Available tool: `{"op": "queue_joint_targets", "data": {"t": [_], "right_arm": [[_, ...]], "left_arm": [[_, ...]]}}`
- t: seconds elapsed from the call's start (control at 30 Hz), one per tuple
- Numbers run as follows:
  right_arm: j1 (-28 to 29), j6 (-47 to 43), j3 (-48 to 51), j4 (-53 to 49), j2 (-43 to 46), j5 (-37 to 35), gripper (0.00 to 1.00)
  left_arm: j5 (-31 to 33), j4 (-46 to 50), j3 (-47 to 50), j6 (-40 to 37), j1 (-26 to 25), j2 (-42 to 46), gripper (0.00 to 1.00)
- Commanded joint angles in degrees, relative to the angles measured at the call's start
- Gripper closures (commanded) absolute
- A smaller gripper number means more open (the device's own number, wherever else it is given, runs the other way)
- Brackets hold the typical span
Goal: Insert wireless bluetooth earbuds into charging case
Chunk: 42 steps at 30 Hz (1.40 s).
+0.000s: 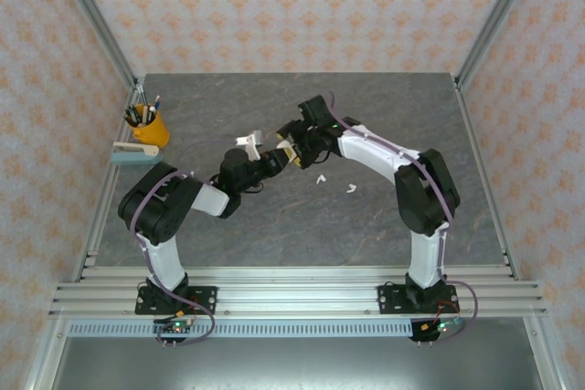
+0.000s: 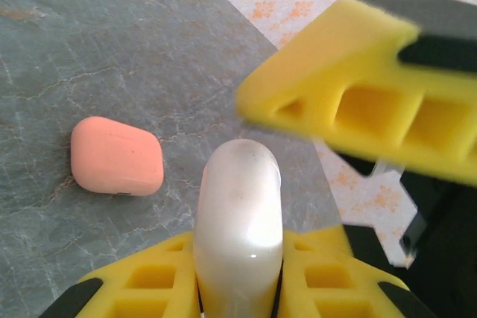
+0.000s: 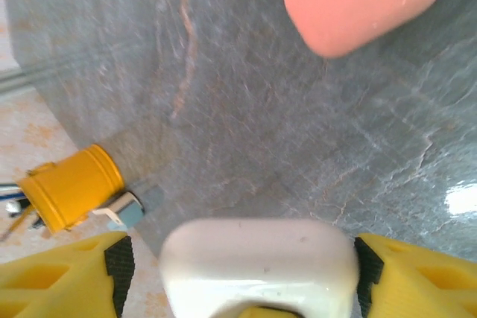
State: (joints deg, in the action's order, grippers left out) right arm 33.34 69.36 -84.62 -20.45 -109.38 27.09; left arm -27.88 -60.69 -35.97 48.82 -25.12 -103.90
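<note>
A white charging case (image 2: 238,214) stands on edge between the yellow fingers of my left gripper (image 2: 238,262), which is shut on it. The same white case (image 3: 257,266) lies between the fingers of my right gripper (image 3: 238,258), which is open, with a gap at its left pad. Both grippers meet over the middle of the table, left gripper (image 1: 272,162) and right gripper (image 1: 294,141). A closed coral-pink case (image 2: 117,156) rests on the table beyond them. Two white earbuds (image 1: 320,178) (image 1: 350,189) lie loose on the table just right of the grippers.
A yellow pen cup (image 1: 148,127) and a pale blue block (image 1: 132,154) stand at the table's left edge. A small pale mount sits at the left arm's wrist. The right gripper's yellow finger (image 2: 350,87) hangs blurred above the white case.
</note>
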Motion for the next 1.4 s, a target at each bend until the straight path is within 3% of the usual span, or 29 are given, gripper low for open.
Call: {"op": "queue_joint_targets", "data": {"t": [0.0, 0.23, 0.43, 0.63, 1.07, 1.37], "right_arm": [[-3.91, -3.06, 1.41, 4.28, 6.97, -0.8, 0.22], [-6.62, -26.72, 7.98, 2.58, 16.3, 2.11, 0.24], [-6.62, -43.7, 19.93, 8.97, 25.44, 12.32, 0.25], [-6.03, -45.32, 22.69, 10.77, 25.4, 16.55, 0.29], [-5.14, -44.58, 22.12, 13.83, 20.25, 18.93, 0.33], [-7.59, -43.92, 25.2, 14.76, 17.08, 13.64, 0.43]], "left_arm": [[-4.82, 6.23, -0.6, -4.31, -0.07, 4.93, 0.99], [-15.61, 21.0, -2.34, -11.39, 2.9, 13.05, 1.0], [-25.95, 33.96, -8.54, -17.38, 4.78, 16.3, 1.0], [-29.58, 44.24, -14.04, -22.86, 4.73, 16.52, 1.0], [-30.04, 45.84, -17.09, -23.7, 4.74, 14.78, 1.0], [-31.16, 46.86, -17.92, -23.94, 4.73, 16.91, 1.0]]}}
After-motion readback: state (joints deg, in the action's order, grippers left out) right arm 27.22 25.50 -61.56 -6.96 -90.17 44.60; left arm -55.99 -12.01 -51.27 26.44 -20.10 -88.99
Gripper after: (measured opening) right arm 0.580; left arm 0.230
